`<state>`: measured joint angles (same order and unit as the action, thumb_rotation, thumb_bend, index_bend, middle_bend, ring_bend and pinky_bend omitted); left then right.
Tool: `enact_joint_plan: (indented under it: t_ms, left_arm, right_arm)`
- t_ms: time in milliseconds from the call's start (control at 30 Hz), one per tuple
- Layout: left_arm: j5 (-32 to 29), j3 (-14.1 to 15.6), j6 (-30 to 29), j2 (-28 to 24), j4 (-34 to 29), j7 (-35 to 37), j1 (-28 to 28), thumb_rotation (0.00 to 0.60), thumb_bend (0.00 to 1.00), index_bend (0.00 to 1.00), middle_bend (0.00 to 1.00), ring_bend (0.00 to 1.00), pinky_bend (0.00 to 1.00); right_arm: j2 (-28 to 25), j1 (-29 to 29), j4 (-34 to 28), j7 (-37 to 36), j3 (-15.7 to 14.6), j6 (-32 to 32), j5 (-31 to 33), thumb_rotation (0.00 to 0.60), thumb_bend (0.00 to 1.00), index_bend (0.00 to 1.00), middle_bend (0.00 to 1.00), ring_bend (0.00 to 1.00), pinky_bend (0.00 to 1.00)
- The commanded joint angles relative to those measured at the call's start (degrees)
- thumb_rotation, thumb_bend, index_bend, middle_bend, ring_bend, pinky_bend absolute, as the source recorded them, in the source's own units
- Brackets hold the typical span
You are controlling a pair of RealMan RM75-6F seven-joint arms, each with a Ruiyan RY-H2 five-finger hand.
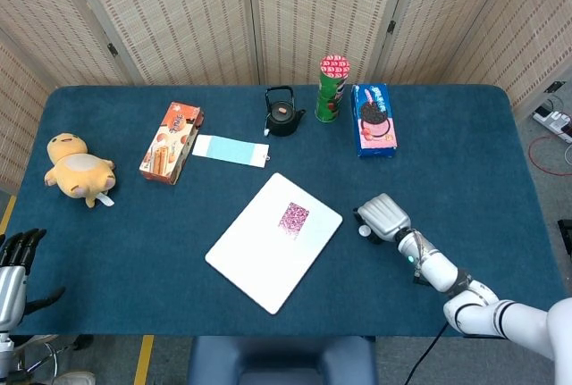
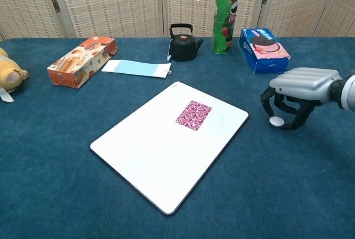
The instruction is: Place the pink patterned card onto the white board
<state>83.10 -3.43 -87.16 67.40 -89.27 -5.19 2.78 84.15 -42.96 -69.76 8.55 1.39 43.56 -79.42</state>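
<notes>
Card (image 2: 193, 115) lies on board (image 2: 144, 156). Right hand (image 2: 297, 92) hovers beside it, fingers curled, grasping a small white disc. Risk: a sweep nudging the board.

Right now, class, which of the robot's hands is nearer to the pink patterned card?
The right hand. It hovers over the table just past the white board's right edge, close to the pink patterned card. The left hand is over the table's front left corner, far away.

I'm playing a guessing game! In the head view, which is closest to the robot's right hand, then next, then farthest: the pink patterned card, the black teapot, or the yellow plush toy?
1. Pink patterned card, on the white board left of the right hand.
2. Black teapot, toward the table's back.
3. Yellow plush toy, far left side.
</notes>
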Motion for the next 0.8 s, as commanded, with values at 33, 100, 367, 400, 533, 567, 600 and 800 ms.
enact_joint_plan:
  t_ms: [33, 100, 367, 400, 533, 567, 600, 800]
  left_arm:
    - [0.1, -0.1, -0.1, -0.1, -0.2, -0.1, 0.1, 0.600, 0.16, 0.14, 0.16, 0.12, 0.05]
    - [0.3, -0.1, -0.1, -0.1, -0.4, -0.3, 0.2, 0.600, 0.16, 0.14, 0.16, 0.12, 0.05]
    - [0.3, -0.1, -0.3, -0.4, -1.0, -0.8, 0.1, 0.600, 0.15, 0.14, 0.16, 0.12, 0.05]
    - [0.3, -0.1, -0.3, -0.4, -1.0, -0.8, 0.1, 0.600, 0.15, 0.13, 0.16, 0.12, 0.05]
    - [0.3, -0.1, -0.5, -0.5, -1.0, -0.8, -0.1, 0.600, 0.16, 0.13, 0.16, 0.12, 0.05]
    - [0.2, -0.1, -0.6, -0.5, -1.0, -0.7, -0.1, 0.600, 0.15, 0.13, 0.16, 0.12, 0.05]
    - [0.1, -0.1, -0.6, -0.5, -0.9, -0.6, -0.2, 0.600, 0.16, 0.13, 0.16, 0.12, 0.05]
    - [-0.1, 0.1, -0.4, -0.3, -0.4, -0.3, -0.4, 0.600, 0.15, 0.13, 0.16, 0.12, 0.05]
  right_arm:
    - [-1.6, -1.0, -3.3, -0.6, 1.2, 0.3, -0.4, 0.592, 0.32, 0.52, 0.81, 0.99, 0.80]
    - [-1.9, -2.1, -4.8, -0.2, 2.1, -0.6, -0.1, 0.592, 0.32, 0.52, 0.81, 0.99, 0.80]
    - [1.8, -7.7, -5.1, 3.4, 6.0, -5.2, 3.5, 0.591, 0.32, 0.52, 0.81, 0.99, 0.80]
    - [2.5, -8.3, -4.7, 3.9, 6.3, -5.7, 4.1, 0.592, 0.32, 0.52, 0.81, 0.99, 0.80]
    - [5.7, -11.2, -2.3, 6.4, 7.6, -8.3, 7.2, 0.593, 0.32, 0.52, 0.81, 0.99, 0.80]
    - [6.3, -11.8, -1.8, 6.9, 7.9, -8.7, 7.8, 0.594, 0.32, 0.52, 0.81, 0.99, 0.80]
    - [7.1, -12.4, -1.0, 7.5, 8.2, -9.1, 8.7, 0.593, 0.32, 0.52, 0.81, 0.99, 0.80]
    - [10.2, -15.2, 2.4, 10.5, 8.7, -11.1, 12.9, 0.592, 0.32, 0.52, 0.81, 0.99, 0.80]
